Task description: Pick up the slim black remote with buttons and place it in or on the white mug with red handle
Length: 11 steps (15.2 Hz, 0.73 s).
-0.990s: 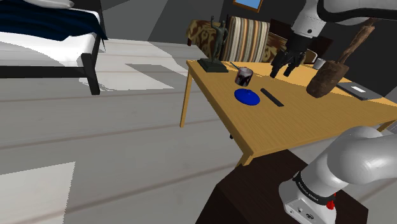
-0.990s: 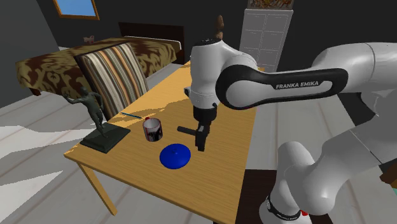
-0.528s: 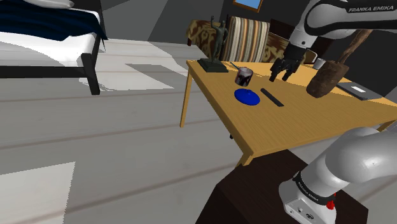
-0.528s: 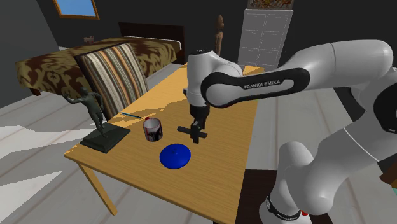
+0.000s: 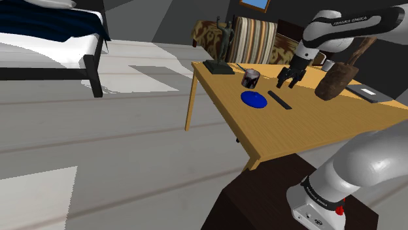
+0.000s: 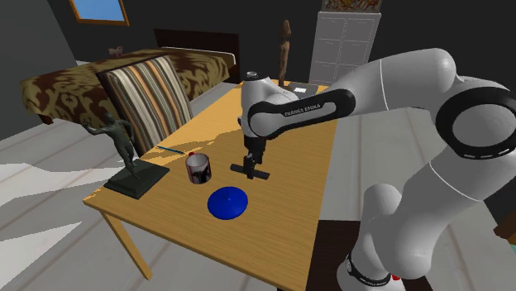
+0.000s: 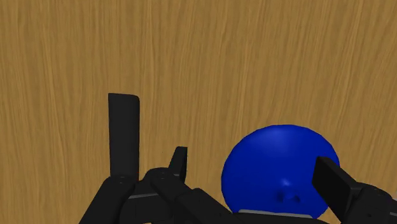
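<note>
Wrist view: the open gripper (image 7: pixel 250 160) hides part of the blue disc (image 7: pixel 280 156) and one end of the remote (image 7: pixel 123 133).

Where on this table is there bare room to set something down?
The wide bare stretch of table from the blue disc down to its lower corner in the shoulder view is free. It is crowded around the mug, remote and statue.

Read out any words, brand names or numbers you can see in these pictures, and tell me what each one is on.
"FRANKA EMIKA": white lettering on a black band of the arm, seen in the shoulder view and in the second exterior view.
Base label: a line of print low on the arm, too small to read.
Mug and remote: no readable text.
</note>
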{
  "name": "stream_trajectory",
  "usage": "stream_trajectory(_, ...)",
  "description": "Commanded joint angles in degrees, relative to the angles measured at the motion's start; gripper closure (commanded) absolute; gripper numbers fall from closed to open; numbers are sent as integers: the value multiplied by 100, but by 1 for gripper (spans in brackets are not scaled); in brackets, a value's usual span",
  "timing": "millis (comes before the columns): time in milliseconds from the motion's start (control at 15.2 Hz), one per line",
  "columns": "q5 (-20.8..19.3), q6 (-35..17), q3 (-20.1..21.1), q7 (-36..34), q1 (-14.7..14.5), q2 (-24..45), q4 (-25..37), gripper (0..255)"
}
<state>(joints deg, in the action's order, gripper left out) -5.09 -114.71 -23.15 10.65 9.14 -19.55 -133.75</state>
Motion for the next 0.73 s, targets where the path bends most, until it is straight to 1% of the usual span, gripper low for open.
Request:
stream_trajectory(0,76,-231,-225,241,54,318,76,0)
stream_trajectory(330,531,-678,-709,898,148,1296,495,0)
stream_trajectory(660,1277,-955,-1022,1672,366,2403,1079,0)
